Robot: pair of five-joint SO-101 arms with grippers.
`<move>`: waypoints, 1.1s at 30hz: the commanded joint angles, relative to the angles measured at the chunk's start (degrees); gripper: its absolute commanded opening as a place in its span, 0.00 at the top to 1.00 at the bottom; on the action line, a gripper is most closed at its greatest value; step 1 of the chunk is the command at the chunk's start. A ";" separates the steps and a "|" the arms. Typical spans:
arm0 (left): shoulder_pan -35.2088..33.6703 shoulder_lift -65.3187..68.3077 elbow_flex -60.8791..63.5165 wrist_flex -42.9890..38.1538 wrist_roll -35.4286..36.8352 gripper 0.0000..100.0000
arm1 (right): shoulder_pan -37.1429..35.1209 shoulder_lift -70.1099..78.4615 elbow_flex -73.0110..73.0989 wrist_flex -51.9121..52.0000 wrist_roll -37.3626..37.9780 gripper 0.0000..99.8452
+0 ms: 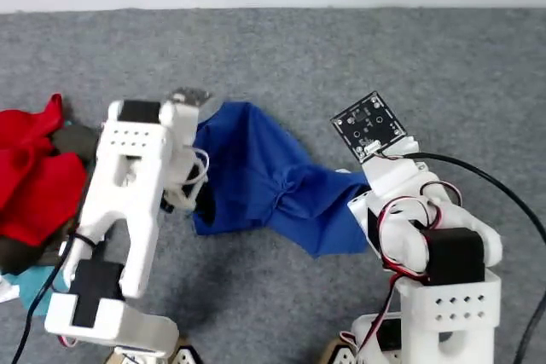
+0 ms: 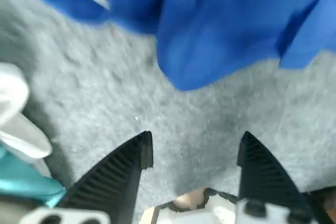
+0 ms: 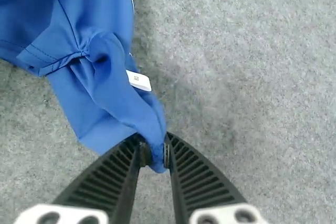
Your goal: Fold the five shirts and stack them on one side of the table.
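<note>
Mid-tabletop point(image 1: 401, 66), crumpled and unfolded: the blue shirt point(image 1: 264, 181). Pinched at its right-hand end by the right gripper point(image 3: 153, 156), jaws pressed together on a wad of cloth, with a small white label point(image 3: 138, 80) just beside the grip. At the shirt's left end, the left gripper point(image 2: 191, 150): jaws wide apart, holding nothing, poised over bare grey surface just short of the hem. Heaped against the tabletop's left edge: a red shirt point(image 1: 34, 176) over something dark, a teal shirt point(image 1: 30, 287) nearer the arms, and white cloth point(image 2: 13, 114) beside it.

Judging from this, at the spreading-out stage for one shirt, with no tidy stack made yet.

Several ways to go wrong from here:
- Pulling with only one end gripped would probably drag the whole shirt along rather than flatten it.
- Holding a bunched wad instead of a single layer risks a slip, or a twisted sleeve trapped inside the later fold.
- Closing the left jaws where they are would probably catch nothing, or only a thin hem.
- Straying toward the left edge could snag the teal or white cloth and pull the heap into the working area.
</note>
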 commanded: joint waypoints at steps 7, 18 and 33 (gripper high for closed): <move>0.88 -2.81 12.18 -15.47 -0.26 0.78 | 0.48 -0.57 -0.35 0.13 -0.26 0.99; 5.36 -0.26 14.11 -22.77 -0.26 0.78 | 0.40 -0.57 -0.35 0.22 -0.26 0.99; 5.71 10.81 5.67 -21.98 -0.18 0.99 | 0.57 -0.66 -0.26 0.22 -0.26 0.99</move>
